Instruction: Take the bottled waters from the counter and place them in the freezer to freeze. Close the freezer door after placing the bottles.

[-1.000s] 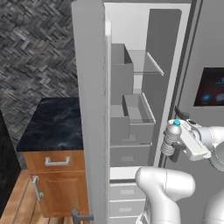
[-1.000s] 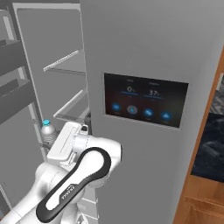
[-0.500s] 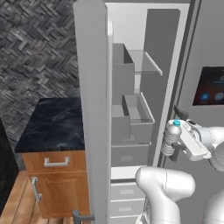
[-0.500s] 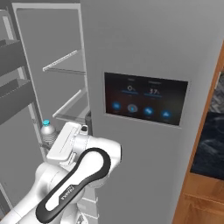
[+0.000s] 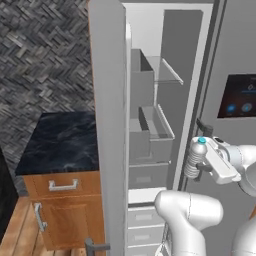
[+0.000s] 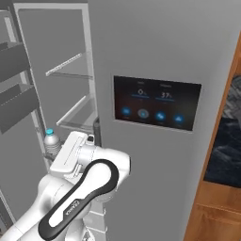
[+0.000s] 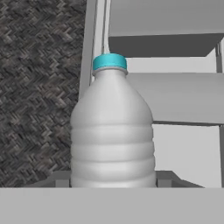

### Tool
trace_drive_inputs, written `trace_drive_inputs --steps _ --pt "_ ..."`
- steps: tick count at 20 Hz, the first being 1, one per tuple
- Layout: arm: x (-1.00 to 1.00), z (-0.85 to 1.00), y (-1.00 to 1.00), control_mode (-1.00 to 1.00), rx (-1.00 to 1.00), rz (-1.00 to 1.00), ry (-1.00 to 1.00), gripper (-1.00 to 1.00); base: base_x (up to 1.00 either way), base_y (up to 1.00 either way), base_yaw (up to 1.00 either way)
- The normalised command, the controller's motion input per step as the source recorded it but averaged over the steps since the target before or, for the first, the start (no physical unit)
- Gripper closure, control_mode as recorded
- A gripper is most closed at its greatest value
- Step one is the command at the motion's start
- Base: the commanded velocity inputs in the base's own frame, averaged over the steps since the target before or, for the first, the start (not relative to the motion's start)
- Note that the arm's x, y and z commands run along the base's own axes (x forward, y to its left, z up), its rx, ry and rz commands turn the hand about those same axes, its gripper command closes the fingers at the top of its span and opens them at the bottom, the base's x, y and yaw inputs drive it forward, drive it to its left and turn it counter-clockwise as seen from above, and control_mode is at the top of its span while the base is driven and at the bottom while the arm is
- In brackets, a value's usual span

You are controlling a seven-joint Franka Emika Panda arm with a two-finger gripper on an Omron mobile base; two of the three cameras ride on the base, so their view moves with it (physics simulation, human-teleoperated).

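A bottle [image 5: 194,160] is held upright in the closed gripper [image 5: 201,167] before the open freezer [image 5: 165,75], beside its door [image 5: 107,125].

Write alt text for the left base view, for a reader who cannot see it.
The robot's hand holds a ribbed water bottle with a light blue cap upright in front of the open freezer. The grey freezer door stands open edge-on with bins on its inner face, and left of it a dark marbled counter tops a wooden cabinet.
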Motion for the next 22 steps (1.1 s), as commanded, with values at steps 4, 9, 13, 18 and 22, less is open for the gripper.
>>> trace_drive_inputs --steps 4,9,13,18,22 --pt "0.00 0.00 0.00 1.00 0.00 0.00 0.00 1.00 -0.32 0.47 0.00" --pt "0.00 0.00 0.00 1.00 0.00 0.00 0.00 1.00 0.11 0.60 0.01" --pt "0.00 0.00 0.00 1.00 0.00 0.00 0.00 1.00 0.28 0.50 0.03" --pt "0.05 0.00 0.23 -1.00 0.00 -0.03 0.00 1.00 0.05 0.22 0.00" --pt "0.20 0.00 0.26 -1.00 0.00 -0.15 0.01 1.00 0.00 0.00 0.00"
